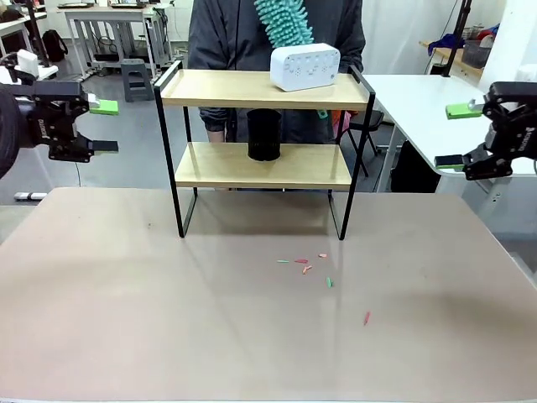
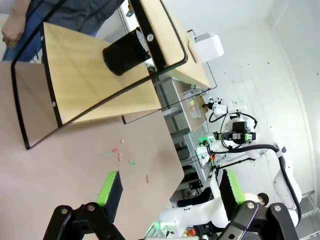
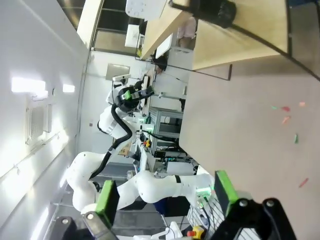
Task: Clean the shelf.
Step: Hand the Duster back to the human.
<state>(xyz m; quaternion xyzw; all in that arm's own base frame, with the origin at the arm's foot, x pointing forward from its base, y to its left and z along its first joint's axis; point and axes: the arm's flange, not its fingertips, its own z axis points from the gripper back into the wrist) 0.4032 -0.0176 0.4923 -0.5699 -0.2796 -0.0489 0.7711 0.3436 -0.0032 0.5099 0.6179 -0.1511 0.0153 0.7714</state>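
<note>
At the 12 o'clock edge of the tabletop (image 1: 126, 319), the shelf (image 1: 264, 168) is stood square to the robot, its legs planted on the brown surface so that both boards can be reached from either side. On the top board a white box-like device (image 1: 304, 66) is set toward 1 o'clock, and a black cylindrical cup (image 1: 263, 134) is placed near the middle of the lower board; both would probably have to be worked around or lifted if the boards are to be wiped. Behind the shelf a person (image 1: 226, 34) is seen standing, with a teal fluffy duster (image 1: 285, 21) held above the top board, which suggests that the dusting is being done from the far side.

Small red and green scraps (image 1: 304, 264) are scattered on the tabletop toward 5 o'clock of the shelf, apparently debris brushed off it.

The left tool (image 1: 96, 126) is held raised at 9 o'clock, well apart from the shelf, its jaws spread wide with nothing between them. The right tool (image 1: 457, 134) is likewise held clear at 3 o'clock, jaws wide and empty. Both seem to be kept back so that the person is given room. In the left wrist view the wide-spread fingers (image 2: 112, 187) are aimed past the shelf and the scraps.
</note>
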